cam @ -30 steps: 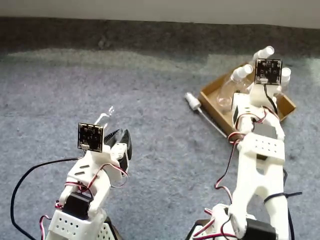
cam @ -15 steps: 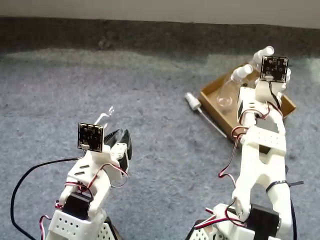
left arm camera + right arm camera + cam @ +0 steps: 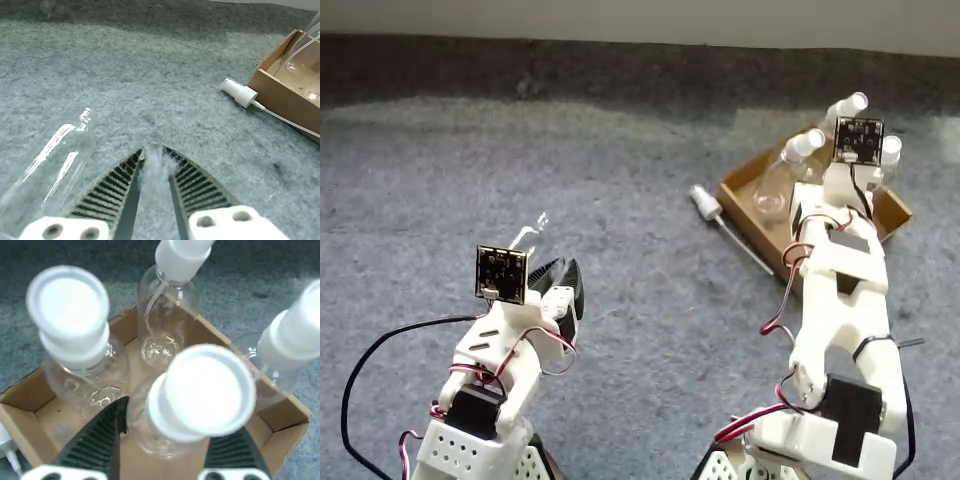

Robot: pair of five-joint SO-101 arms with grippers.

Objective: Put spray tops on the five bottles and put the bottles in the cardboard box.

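Note:
A cardboard box (image 3: 745, 190) sits on the carpet at the right, with several capped bottles standing in it. My right gripper (image 3: 167, 425) is down in the box (image 3: 20, 400), its fingers on either side of the nearest capped bottle (image 3: 200, 390) and closed against it. Three more capped bottles (image 3: 67, 305) stand around that one. A bare clear bottle (image 3: 527, 236) lies on the carpet just beyond my left gripper (image 3: 563, 268). In the left wrist view that bottle (image 3: 55, 155) lies beside my left gripper (image 3: 152, 150), which is open a narrow gap and empty.
A loose spray top (image 3: 704, 203) with its long tube lies on the carpet by the box's near-left wall; the left wrist view has it (image 3: 239, 92) in front of the box (image 3: 280, 97). Grey carpet stretches between the arms.
The right arm shifted slightly over the box and came down a little. The left arm and the bare bottle have not moved.

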